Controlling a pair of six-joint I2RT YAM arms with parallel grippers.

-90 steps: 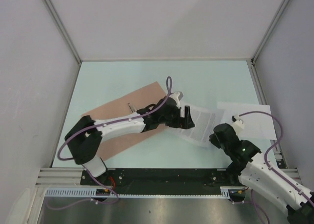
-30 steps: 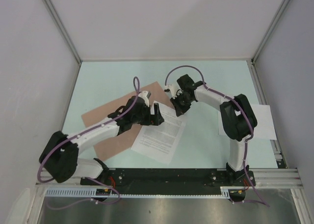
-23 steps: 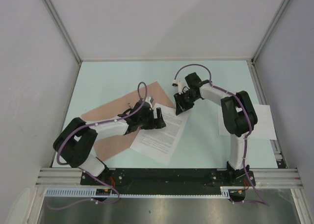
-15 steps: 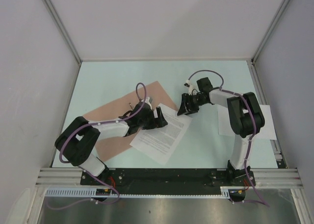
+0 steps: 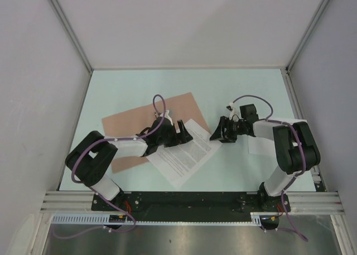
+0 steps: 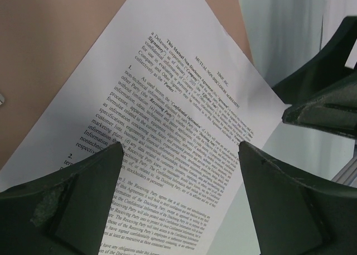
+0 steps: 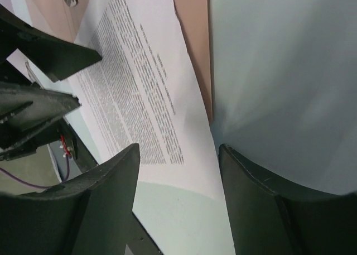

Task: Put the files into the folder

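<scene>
Two sheets are not yet in the folder (image 5: 128,124) at left-centre, so with both sets of jaws spread and empty, press your left gripper (image 5: 184,133) onto the printed sheet (image 5: 187,157) at centre and slide it left, the right gripper (image 5: 218,136) steadying its corner, before fetching the plain sheet (image 5: 259,147) at right.

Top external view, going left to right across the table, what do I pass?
folder → printed sheet → right claw → plain white sheet
</scene>
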